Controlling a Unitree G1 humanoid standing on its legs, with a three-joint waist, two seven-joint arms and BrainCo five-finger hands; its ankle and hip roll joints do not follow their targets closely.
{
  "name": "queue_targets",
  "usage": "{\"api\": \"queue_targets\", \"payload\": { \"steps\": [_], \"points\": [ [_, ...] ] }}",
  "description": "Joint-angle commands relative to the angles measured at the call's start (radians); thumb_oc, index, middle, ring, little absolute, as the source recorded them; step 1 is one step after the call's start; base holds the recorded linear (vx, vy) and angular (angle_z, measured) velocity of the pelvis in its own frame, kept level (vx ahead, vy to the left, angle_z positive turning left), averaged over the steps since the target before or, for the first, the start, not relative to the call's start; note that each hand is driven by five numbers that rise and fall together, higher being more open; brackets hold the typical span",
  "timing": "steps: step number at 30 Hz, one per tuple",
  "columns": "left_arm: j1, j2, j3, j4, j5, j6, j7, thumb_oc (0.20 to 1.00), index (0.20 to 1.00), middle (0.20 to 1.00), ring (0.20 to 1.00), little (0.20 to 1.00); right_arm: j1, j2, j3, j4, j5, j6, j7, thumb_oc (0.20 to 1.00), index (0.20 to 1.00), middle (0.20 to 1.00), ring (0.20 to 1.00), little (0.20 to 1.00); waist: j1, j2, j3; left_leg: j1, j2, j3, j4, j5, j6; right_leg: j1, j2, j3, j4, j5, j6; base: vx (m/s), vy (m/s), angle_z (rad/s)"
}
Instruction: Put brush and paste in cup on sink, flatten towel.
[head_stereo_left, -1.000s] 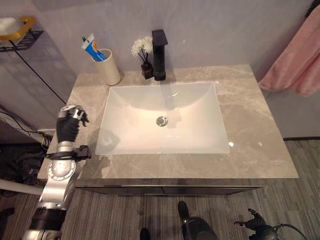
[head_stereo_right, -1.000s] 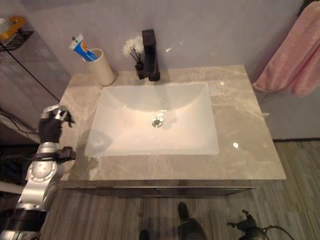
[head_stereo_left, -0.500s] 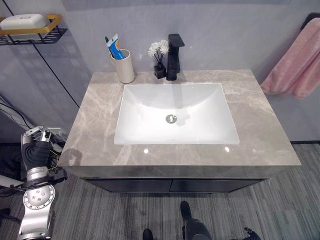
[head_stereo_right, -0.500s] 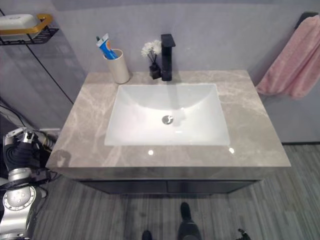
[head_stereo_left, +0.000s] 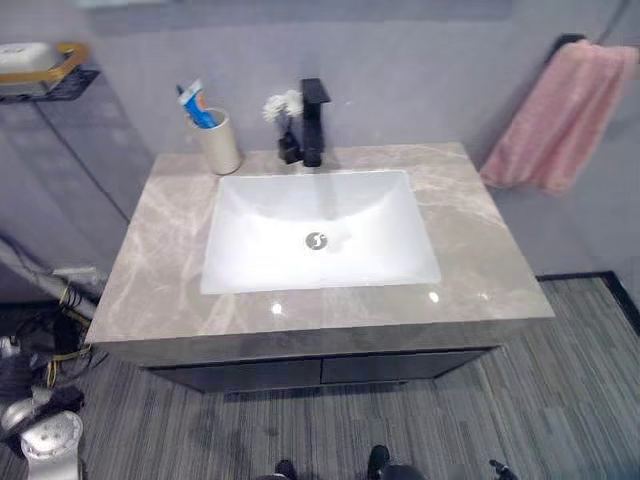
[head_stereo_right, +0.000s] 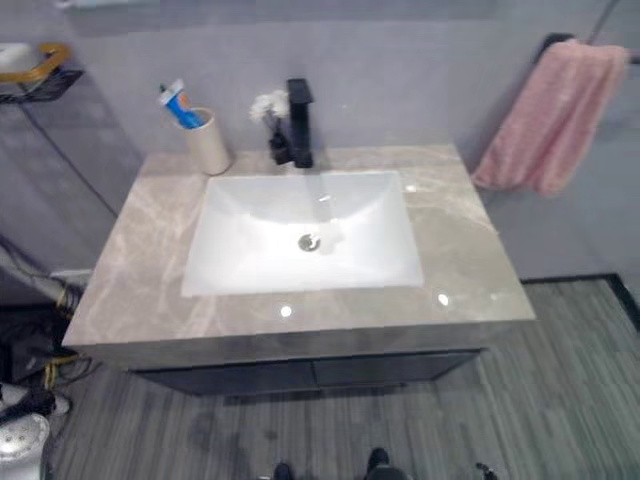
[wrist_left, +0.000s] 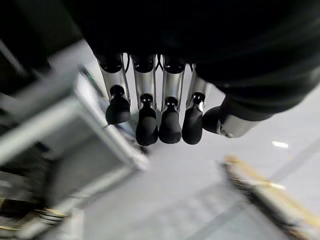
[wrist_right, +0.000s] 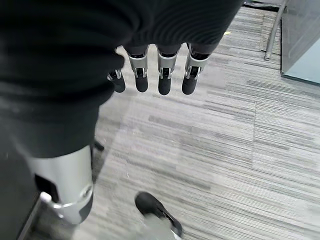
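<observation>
A beige cup (head_stereo_left: 219, 143) stands at the back left corner of the grey marble counter (head_stereo_left: 480, 260), with a blue and white toothpaste tube (head_stereo_left: 197, 104) sticking out of it. Whether a brush is in the cup is too small to tell. A pink towel (head_stereo_left: 556, 112) hangs bunched on the wall at the right, above the counter's end. My left hand (wrist_left: 148, 120) hangs low off the counter's left end, fingers relaxed and holding nothing. My right hand (wrist_right: 165, 76) hangs over the striped floor, fingers straight and empty.
A white basin (head_stereo_left: 262, 262) is set in the counter, with a black tap (head_stereo_left: 313, 118) and a small vase of white flowers (head_stereo_left: 281, 106) behind it. A wire shelf with a soap bar (head_stereo_left: 38, 66) hangs on the wall at the upper left.
My left hand has dropped from the counter's left edge to just above counter level. The camera has shifted, so the towel shows more fully.
</observation>
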Motion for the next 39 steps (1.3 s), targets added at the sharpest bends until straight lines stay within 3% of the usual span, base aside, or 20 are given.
{"api": "queue_targets", "payload": {
  "steps": [1, 3, 5, 6, 8, 9, 10, 11, 12, 15, 16, 17, 18, 19, 20, 22, 27, 32, 36, 39],
  "points": [
    [0.004, 0.042, -0.017, 0.092, -0.129, -0.042, 0.045, 0.2, 0.2, 0.2, 0.2, 0.2, 0.042, 0.024, 0.035, 0.012, 0.008, -0.002, -0.033, 1.0, 1.0, 1.0, 1.0, 1.0, -0.004, -0.054, -0.042, -0.074, -0.097, 0.027, 0.0, 0.043, 0.049, 0.088, -0.077, -0.012, 0.144, 0.051, 0.074, -0.07, -0.135, -0.29],
    [-0.025, 0.017, -0.056, 0.343, -0.236, -0.018, -0.022, 0.2, 0.2, 0.2, 0.2, 0.2, 0.042, 0.023, 0.047, 0.0, 0.0, 0.0, -0.039, 1.0, 1.0, 1.0, 1.0, 1.0, -0.014, -0.059, -0.053, -0.083, -0.074, 0.07, 0.003, 0.057, 0.033, 0.111, -0.066, -0.037, 0.072, 0.023, 0.065, -0.1, -0.238, -0.67],
    [-0.039, 0.008, -0.072, 0.443, -0.271, -0.008, -0.054, 0.2, 0.2, 0.2, 0.2, 0.2, 0.044, 0.026, 0.048, -0.003, 0.0, 0.001, -0.04, 1.0, 1.0, 1.0, 1.0, 1.0, -0.019, -0.061, -0.056, -0.089, -0.065, 0.079, 0.008, 0.063, 0.026, 0.123, -0.054, -0.031, 0.045, 0.012, 0.06, -0.09, -0.219, -0.57],
    [-0.054, -0.012, -0.088, 0.609, -0.31, 0.031, -0.103, 0.2, 0.2, 0.2, 0.2, 0.2, 0.047, 0.028, 0.055, 0.002, 0.0, 0.004, -0.041, 1.0, 1.0, 1.0, 1.0, 1.0, -0.026, -0.063, -0.06, -0.101, -0.046, 0.095, 0.012, 0.08, 0.012, 0.146, -0.03, -0.024, 0.0, -0.022, 0.046, -0.12, -0.291, -0.33],
    [-0.06, -0.021, -0.089, 0.661, -0.345, 0.043, -0.13, 0.2, 0.2, 0.2, 0.2, 0.2, 0.051, 0.027, 0.055, -0.002, 0.003, 0.005, -0.042, 1.0, 1.0, 1.0, 1.0, 1.0, -0.03, -0.063, -0.062, -0.105, -0.038, 0.102, 0.012, 0.09, 0.004, 0.158, -0.018, -0.024, -0.023, -0.032, 0.038, -0.07, -0.18, -0.17],
    [-0.065, -0.038, -0.097, 0.709, -0.369, 0.067, -0.166, 0.25, 0.25, 0.25, 0.25, 0.25, 0.053, 0.024, 0.055, 0.0, 0.007, 0.008, -0.041, 1.0, 1.0, 1.0, 1.0, 1.0, -0.034, -0.062, -0.061, -0.113, -0.027, 0.106, 0.013, 0.102, -0.005, 0.166, -0.004, -0.024, -0.044, -0.047, 0.028, -0.1, -0.195, -0.18],
    [-0.07, -0.075, -0.107, 0.779, -0.422, 0.111, -0.249, 0.498, 0.498, 0.498, 0.498, 0.498, 0.05, 0.013, 0.055, 0.006, 0.007, 0.015, -0.036, 1.0, 1.0, 1.0, 1.0, 1.0, -0.042, -0.057, -0.058, -0.133, -0.011, 0.107, 0.021, 0.125, -0.019, 0.172, 0.014, -0.019, -0.072, -0.055, 0.018, -0.15, -0.269, -0.17],
    [-0.068, -0.095, -0.15, 0.824, -0.386, 0.152, -0.318, 0.62, 0.62, 0.62, 0.62, 0.62, 0.044, 0.002, 0.059, 0.013, 0.002, 0.02, -0.031, 1.0, 1.0, 1.0, 1.0, 1.0, -0.048, -0.052, -0.052, -0.14, -0.003, 0.106, 0.022, 0.138, -0.025, 0.178, 0.024, -0.014, -0.087, -0.056, 0.012, -0.16, -0.237, -0.14],
    [-0.068, -0.11, -0.192, 0.843, -0.328, 0.181, -0.377, 1.0, 1.0, 1.0, 1.0, 1.0, 0.039, -0.008, 0.06, 0.015, 0.0, 0.023, -0.021, 1.0, 1.0, 1.0, 1.0, 1.0, -0.054, -0.046, -0.045, -0.147, 0.006, 0.102, 0.021, 0.151, -0.031, 0.179, 0.034, -0.009, -0.102, -0.054, 0.005, -0.14, -0.158, -0.07],
    [-0.063, -0.177, -0.433, 0.855, -0.014, 0.205, -0.509, 1.0, 1.0, 1.0, 1.0, 1.0, 0.014, -0.055, 0.073, 0.027, -0.022, 0.03, 0.002, 1.0, 1.0, 1.0, 1.0, 1.0, -0.065, -0.024, -0.031, -0.171, 0.021, 0.073, 0.016, 0.176, -0.04, 0.162, 0.054, 0.016, -0.117, -0.047, -0.008, -0.15, -0.109, -0.08],
    [-0.076, -0.197, -0.567, 0.834, 0.14, 0.206, -0.491, 1.0, 1.0, 1.0, 1.0, 1.0, -0.007, -0.072, 0.082, 0.042, -0.037, 0.024, 0.008, 1.0, 1.0, 1.0, 1.0, 1.0, -0.061, -0.022, -0.02, -0.186, 0.006, -0.013, 0.03, 0.169, -0.041, 0.154, 0.057, 0.037, -0.116, -0.04, -0.015, -0.1, -0.072, -0.03],
    [-0.076, -0.198, -0.567, 0.834, 0.14, 0.206, -0.491, 1.0, 1.0, 1.0, 1.0, 1.0, -0.007, -0.073, 0.082, 0.042, -0.038, 0.024, 0.008, 1.0, 1.0, 1.0, 1.0, 1.0, -0.06, -0.021, -0.023, -0.19, 0.007, -0.013, 0.031, 0.169, -0.041, 0.151, 0.059, 0.037, -0.117, -0.038, -0.016, -0.13, -0.057, -0.13],
    [-0.094, -0.21, -0.657, 0.812, 0.194, 0.204, -0.496, 1.0, 1.0, 1.0, 1.0, 1.0, -0.053, -0.08, 0.113, 0.035, -0.046, 0.014, 0.013, 1.0, 1.0, 1.0, 1.0, 1.0, -0.049, -0.025, -0.008, -0.213, -0.014, -0.188, 0.065, 0.144, -0.047, 0.123, 0.064, 0.096, -0.1, -0.038, -0.023, -0.1, -0.038, -0.32],
    [-0.101, -0.205, -0.668, 0.812, 0.189, 0.194, -0.497, 1.0, 1.0, 1.0, 1.0, 1.0, -0.068, -0.082, 0.126, 0.041, -0.047, 0.012, 0.014, 1.0, 1.0, 1.0, 1.0, 1.0, -0.036, -0.03, 0.001, -0.227, -0.021, -0.27, 0.087, 0.14, -0.05, 0.115, 0.063, 0.117, -0.096, -0.036, -0.023, -0.1, -0.037, -0.7],
    [-0.101, -0.205, -0.668, 0.812, 0.189, 0.194, -0.497, 1.0, 1.0, 1.0, 1.0, 1.0, -0.068, -0.082, 0.126, 0.041, -0.047, 0.012, 0.014, 1.0, 1.0, 1.0, 1.0, 1.0, -0.036, -0.029, -0.001, -0.231, -0.021, -0.271, 0.087, 0.142, -0.05, 0.113, 0.064, 0.116, -0.097, -0.034, -0.023, -0.06, -0.014, -0.95],
    [-0.142, -0.197, -0.739, 0.788, 0.216, 0.177, -0.497, 1.0, 1.0, 1.0, 1.0, 1.0, -0.119, -0.084, 0.159, 0.054, -0.061, 0.008, 0.019, 1.0, 1.0, 1.0, 1.0, 1.0, -0.018, -0.04, 0.006, -0.253, -0.035, -0.448, 0.146, 0.118, -0.064, 0.089, 0.066, 0.191, -0.094, -0.018, -0.017, -0.05, 0.008, -0.91],
    [-0.175, -0.177, -0.837, 0.741, 0.33, 0.173, -0.452, 1.0, 1.0, 1.0, 1.0, 1.0, -0.138, -0.077, 0.17, 0.056, -0.063, 0.004, 0.016, 1.0, 1.0, 1.0, 1.0, 1.0, -0.034, -0.032, 0.0, -0.22, -0.041, -0.473, 0.165, 0.071, -0.063, 0.084, 0.061, 0.246, -0.096, -0.007, -0.001, 0.01, 0.091, -0.91],
    [-0.267, -0.164, -0.969, 0.664, 0.408, 0.144, -0.447, 1.0, 1.0, 1.0, 1.0, 1.0, -0.154, -0.051, 0.146, 0.076, -0.015, 0.013, -0.001, 1.0, 1.0, 1.0, 1.0, 1.0, -0.072, -0.01, 0.004, -0.173, -0.105, -0.385, 0.182, -0.01, -0.017, 0.062, -0.007, 0.327, -0.071, 0.016, 0.045, 0.02, 0.376, -0.41],
    [-0.328, -0.164, -1.082, 0.616, 0.516, 0.129, -0.431, 1.0, 1.0, 1.0, 1.0, 1.0, -0.193, -0.037, 0.153, 0.069, -0.01, 0.017, -0.013, 1.0, 1.0, 1.0, 1.0, 1.0, -0.086, -0.001, 0.02, -0.171, -0.145, -0.302, 0.158, -0.03, 0.015, -0.012, -0.075, 0.392, -0.107, 0.112, 0.098, -0.08, 0.335, -0.65],
    [-0.336, -0.168, -1.098, 0.635, 0.545, 0.13, -0.441, 1.0, 1.0, 1.0, 1.0, 1.0, -0.223, -0.01, 0.162, 0.073, -0.006, 0.022, -0.018, 1.0, 1.0, 1.0, 1.0, 1.0, -0.081, 0.006, 0.042, -0.159, -0.122, -0.222, 0.123, -0.023, 0.022, -0.069, -0.095, 0.34, -0.119, 0.17, 0.103, -0.15, 0.207, -0.96]
  ]
}}
